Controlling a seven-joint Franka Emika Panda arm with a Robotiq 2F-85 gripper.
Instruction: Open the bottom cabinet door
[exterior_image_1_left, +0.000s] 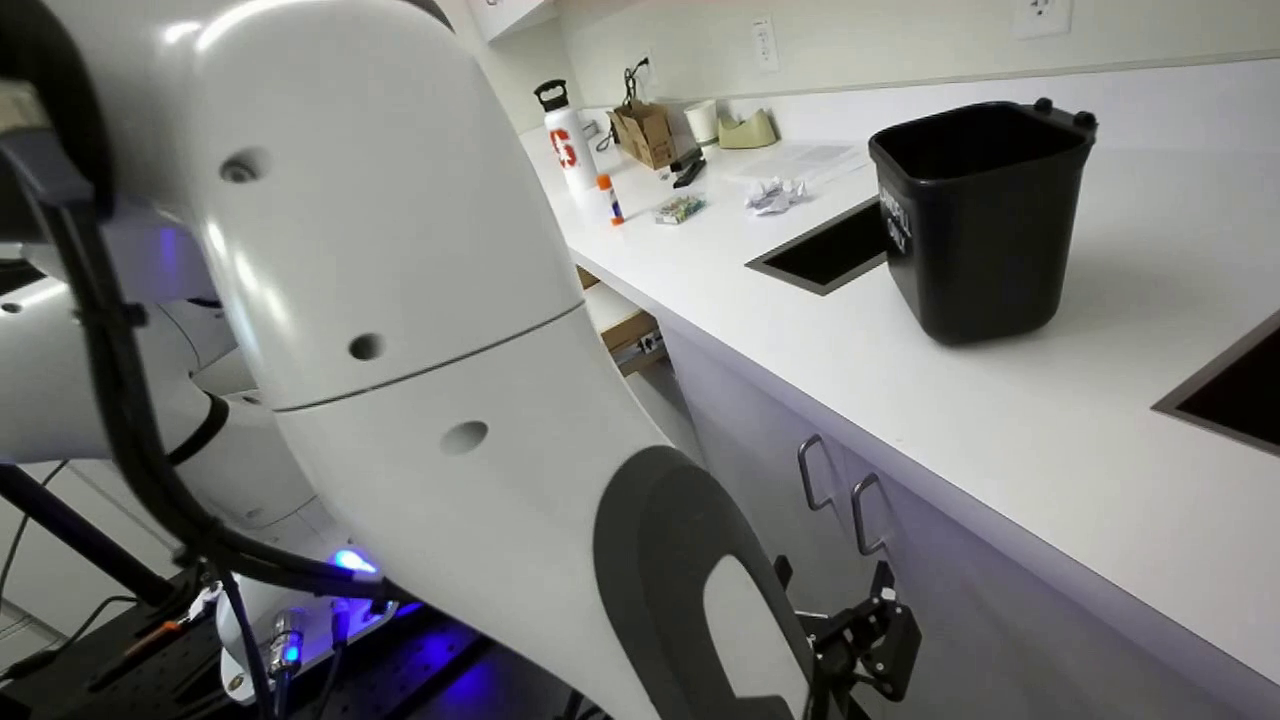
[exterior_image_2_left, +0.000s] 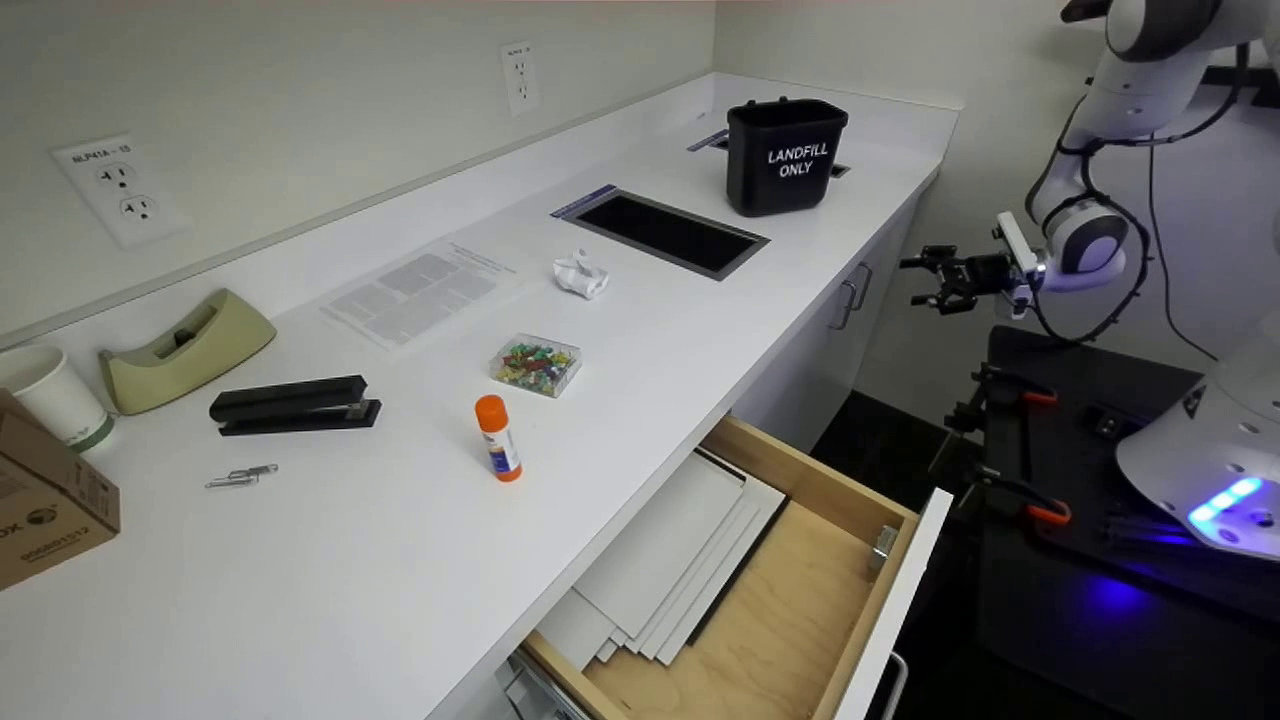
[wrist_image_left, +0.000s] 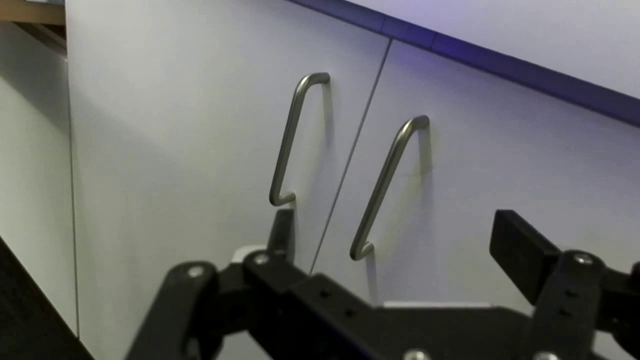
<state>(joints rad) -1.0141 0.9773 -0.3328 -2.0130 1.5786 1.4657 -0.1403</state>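
Plainly, the fingers (wrist_image_left: 522, 250) are standing wide apart, holding only air. As I'm looking on, the gripper (exterior_image_2_left: 915, 281) is hanging in front of the door (wrist_image_left: 530, 190), apart from it in an exterior view. Through the wrist view, the door's metal handle (wrist_image_left: 381, 190) is showing between the fingers, its lower end lying closer to the finger at that view's left. That handle is running near the door's left edge, and the door itself is sitting closed below the counter (exterior_image_2_left: 350, 560). Just beside it, across a thin seam (wrist_image_left: 355, 145), the twin door (wrist_image_left: 185, 130) is sitting closed too, its own handle (wrist_image_left: 287, 145) lying near the same seam. Behind the gripper, the white arm (exterior_image_1_left: 430, 340) is slanting down, filling much of an exterior view. Past the twin door, a drawer (exterior_image_2_left: 800, 580) is standing pulled out, white boards (exterior_image_2_left: 650, 560) lying stacked inside. Up on the counter, a black bin (exterior_image_2_left: 787, 175) is standing upright near a dark cutout (exterior_image_2_left: 660, 232), its side reading LANDFILL ONLY. Crumpled paper (exterior_image_2_left: 580, 274) is lying on the cutout's other side. Farther along, a pin box (exterior_image_2_left: 537, 365), a glue stick (exterior_image_2_left: 498, 440), a stapler (exterior_image_2_left: 295, 405) and a tape dispenser (exterior_image_2_left: 188, 360) are sitting spread out, and a cup (exterior_image_2_left: 55, 400) is standing beside a cardboard box (exterior_image_2_left: 50, 510).
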